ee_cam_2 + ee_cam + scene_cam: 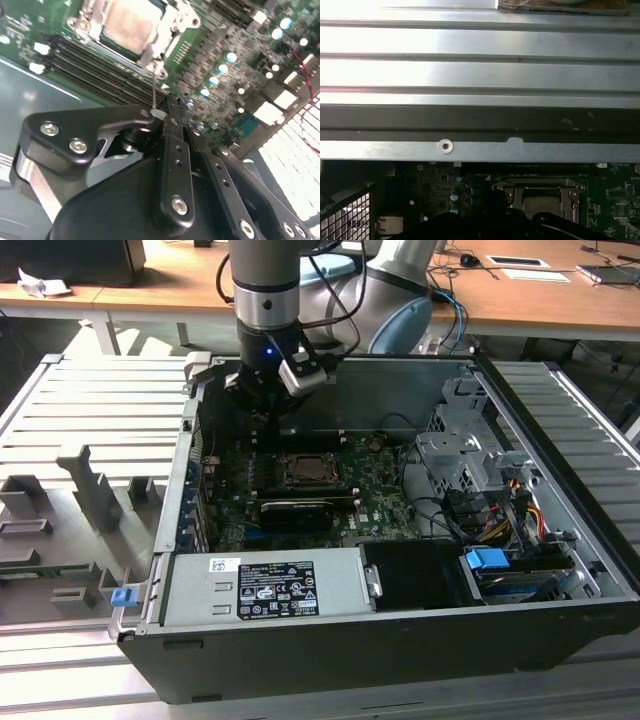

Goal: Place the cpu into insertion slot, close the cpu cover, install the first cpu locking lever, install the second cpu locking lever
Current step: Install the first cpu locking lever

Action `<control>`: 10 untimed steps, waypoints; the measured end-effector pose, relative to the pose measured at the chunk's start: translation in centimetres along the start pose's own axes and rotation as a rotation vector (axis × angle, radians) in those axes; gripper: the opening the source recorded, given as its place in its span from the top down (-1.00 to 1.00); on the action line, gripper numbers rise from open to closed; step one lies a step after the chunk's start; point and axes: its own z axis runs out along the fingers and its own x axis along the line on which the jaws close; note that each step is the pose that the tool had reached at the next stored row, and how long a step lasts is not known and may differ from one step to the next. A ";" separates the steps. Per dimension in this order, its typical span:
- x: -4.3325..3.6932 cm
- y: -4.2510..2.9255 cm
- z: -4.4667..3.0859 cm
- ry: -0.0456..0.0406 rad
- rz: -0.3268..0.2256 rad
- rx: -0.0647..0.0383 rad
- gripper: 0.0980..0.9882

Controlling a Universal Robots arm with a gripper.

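On the slatted desk [60, 410], the open computer case [560, 540] lies on its side, so the motherboard [380, 495] faces up for work from above. Near the board's middle, the cpu [131, 22] sits in the insertion slot [312, 472], with the cpu cover [172, 32] framing it, seemingly closed. The end effector [167, 112] hangs just beyond the socket toward the case's far wall, fingers pressed together, seemingly pinching a thin wire lever [156, 92].

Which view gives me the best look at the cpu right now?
The second wrist view: the cpu shows close up, its tan face framed by the cover. The first wrist view catches it partly at the picture's edge. The exterior view shows it small, mid-board.
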 end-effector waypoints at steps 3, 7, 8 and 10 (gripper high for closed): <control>-2.37 -0.01 0.29 0.0000 0.000 0.000 0.98; -3.67 -0.03 0.70 -0.0002 0.000 -0.018 0.98; -3.67 -0.03 0.79 -0.0002 -0.001 -0.019 0.98; -3.66 -0.04 0.87 0.0001 -0.007 -0.028 0.98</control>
